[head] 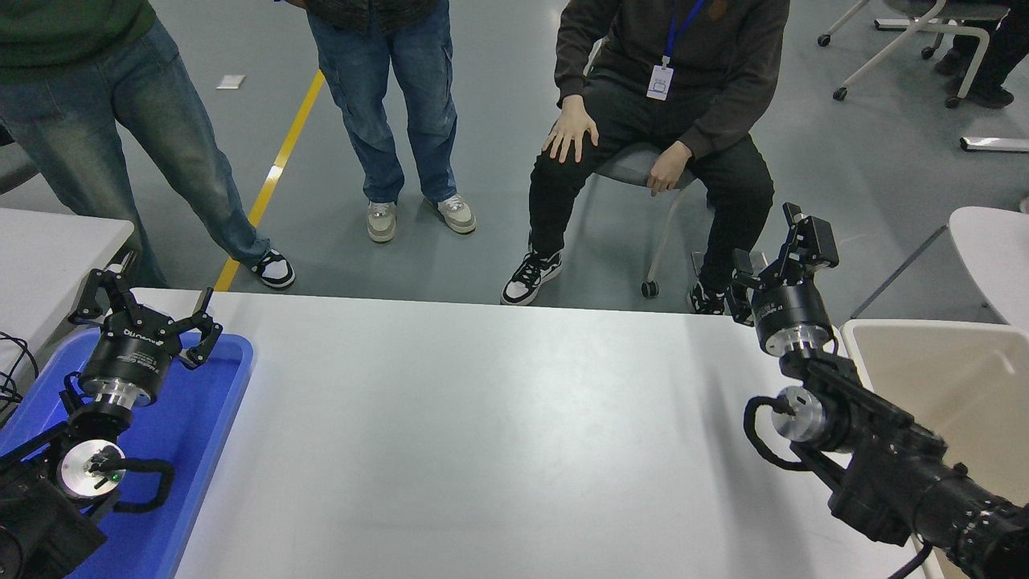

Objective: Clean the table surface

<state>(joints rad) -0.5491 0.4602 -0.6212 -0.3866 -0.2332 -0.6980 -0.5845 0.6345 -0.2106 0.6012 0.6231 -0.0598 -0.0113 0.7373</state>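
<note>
The table surface point(498, 434) is a wide matte white top with rounded corners, and nothing lies on it. My right gripper point(778, 256) is open and empty, raised over the table's far right corner, its arm reaching in from the lower right. My left gripper point(145, 310) is open and empty, parked over the blue tray point(205, 418) at the left.
A beige bin point(949, 378) stands right of the table. A smaller white tabletop point(48, 249) sits at the far left. A seated person point(667, 121) and two standing people point(386, 96) are beyond the far edge. A white tabletop is at the right.
</note>
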